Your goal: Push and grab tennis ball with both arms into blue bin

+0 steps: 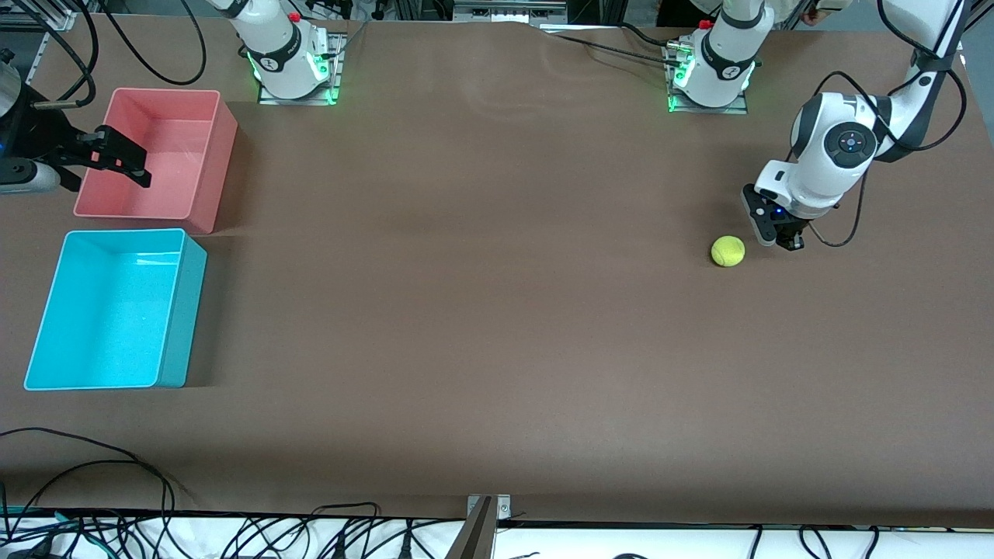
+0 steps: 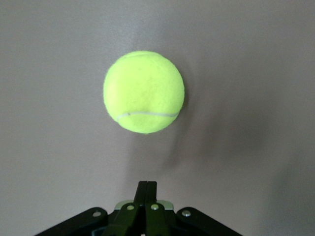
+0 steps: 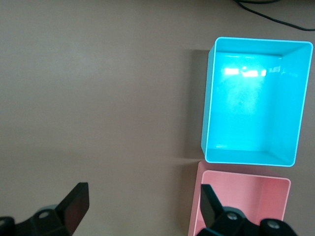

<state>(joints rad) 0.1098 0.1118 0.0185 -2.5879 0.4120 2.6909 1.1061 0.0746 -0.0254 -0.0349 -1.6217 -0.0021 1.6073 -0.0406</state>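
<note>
Resting on the brown surface, a fuzzy yellow-green ball with one white seam is seen — no lettering legible. Left gripper sits beside it, jaws clenched; right gripper, over the pink bin, jaws released.

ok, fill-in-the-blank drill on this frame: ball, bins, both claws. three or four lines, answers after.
1. The tennis ball lies on the bare table beside the ____ claw.
2. That claw's fingers are pressed ____ and touch nothing.
3. The right claw, fingers open, hangs over the ____ bin.
4. The blue bin sits ____ to the front camera than the pink one.

Missing words: left; shut; pink; nearer
</note>
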